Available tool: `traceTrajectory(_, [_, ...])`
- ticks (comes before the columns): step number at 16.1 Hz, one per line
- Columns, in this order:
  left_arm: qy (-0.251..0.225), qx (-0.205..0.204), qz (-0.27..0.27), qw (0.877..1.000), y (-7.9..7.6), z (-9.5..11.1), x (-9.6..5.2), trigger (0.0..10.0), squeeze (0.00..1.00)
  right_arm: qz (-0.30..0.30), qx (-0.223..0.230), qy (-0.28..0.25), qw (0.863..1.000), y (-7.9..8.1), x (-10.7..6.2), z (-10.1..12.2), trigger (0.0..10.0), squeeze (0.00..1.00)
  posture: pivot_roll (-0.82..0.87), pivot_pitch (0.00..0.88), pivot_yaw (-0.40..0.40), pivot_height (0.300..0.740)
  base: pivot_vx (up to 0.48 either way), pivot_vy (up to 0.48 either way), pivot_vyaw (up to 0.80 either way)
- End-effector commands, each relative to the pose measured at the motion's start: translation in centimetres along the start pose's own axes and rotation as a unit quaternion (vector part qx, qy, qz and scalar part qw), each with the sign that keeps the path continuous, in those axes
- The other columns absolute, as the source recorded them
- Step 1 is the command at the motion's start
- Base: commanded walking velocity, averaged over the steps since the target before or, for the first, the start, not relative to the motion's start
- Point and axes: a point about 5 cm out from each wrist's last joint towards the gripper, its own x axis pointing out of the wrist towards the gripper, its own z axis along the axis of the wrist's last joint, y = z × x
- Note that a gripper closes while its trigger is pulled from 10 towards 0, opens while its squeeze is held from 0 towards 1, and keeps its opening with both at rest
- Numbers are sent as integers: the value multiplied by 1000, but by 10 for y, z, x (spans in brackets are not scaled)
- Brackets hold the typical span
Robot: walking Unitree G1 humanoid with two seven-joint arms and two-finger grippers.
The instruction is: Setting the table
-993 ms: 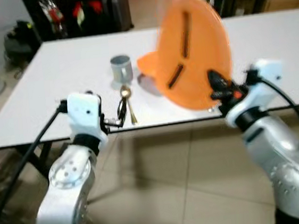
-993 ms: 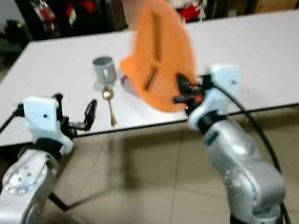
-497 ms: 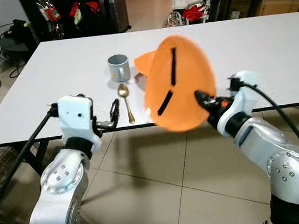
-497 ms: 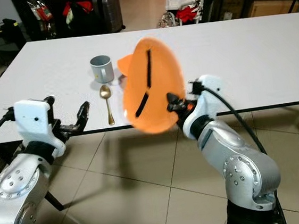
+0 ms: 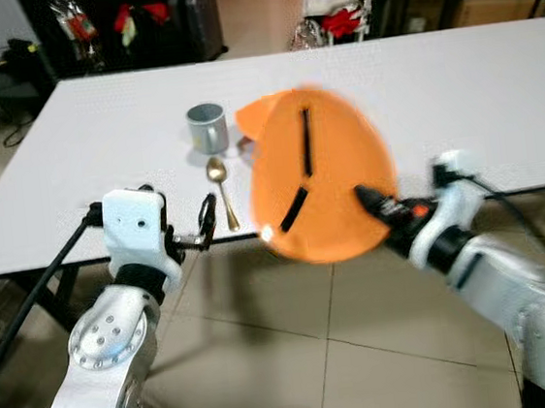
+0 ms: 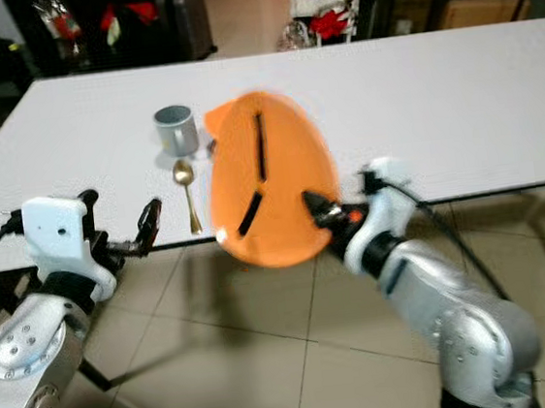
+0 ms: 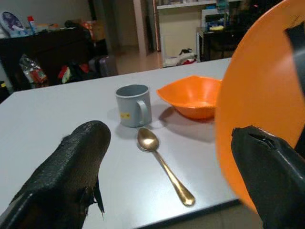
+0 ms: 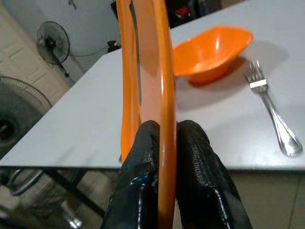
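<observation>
from the head cameras, the right gripper [image 5: 370, 201] holds the orange plate [image 5: 321, 184] on edge in the air, off the near edge of the white table [image 5: 495, 93] and above the tiled floor [image 5: 298, 357]. its two black fingers are pinched on the plate's lower rim. on the table behind sit a grey mug [image 5: 207, 128], a gold spoon [image 5: 219, 188] just in front of it, and an orange bowl [image 5: 256, 120] half hidden by the plate. the left gripper [image 5: 206, 223] hovers at the table's near edge, by the spoon's handle, fingers spread and holding nothing.

left wrist view: the spread fingers [image 7: 71, 171] frame mug, spoon and bowl; what the mug and bowl hold can't be made out.

right wrist view: fingers [image 8: 195, 157] press either side of the plate's rim, with a fork [image 8: 271, 119] lying beside the bowl on the table.
</observation>
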Motion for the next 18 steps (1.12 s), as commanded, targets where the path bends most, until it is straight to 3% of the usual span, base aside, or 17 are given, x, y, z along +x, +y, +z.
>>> traceTrajectory(1, [-6, 1, 14, 1000, 5, 3, -1, 10000, 0, 38, -11, -42, 998, 15, 1, 15, 10000, 0, -75, 34, 32, 740, 341, 0, 800])
traceTrajectory(13, [-2, 0, 9, 1000, 5, 0, -5, 10000, 0, 56, -15, -23, 998, 13, -5, 11, 10000, 0, -76, 44, 28, 740, 335, 0, 52])
traceTrajectory(16, [-4, 1, 1, 1000, 9, 1, -7, 10000, 0, 111, 30, -10, 993, 21, -11, 8, 10000, 0, -77, 49, 31, 740, 0, 0, 0])
traceTrajectory(18, [-8, 2, -8, 1000, 18, 4, -10, 10000, 0, 134, 96, 17, 986, 19, -15, 0, 10000, 0, -76, 57, 36, 740, 0, 0, 0])
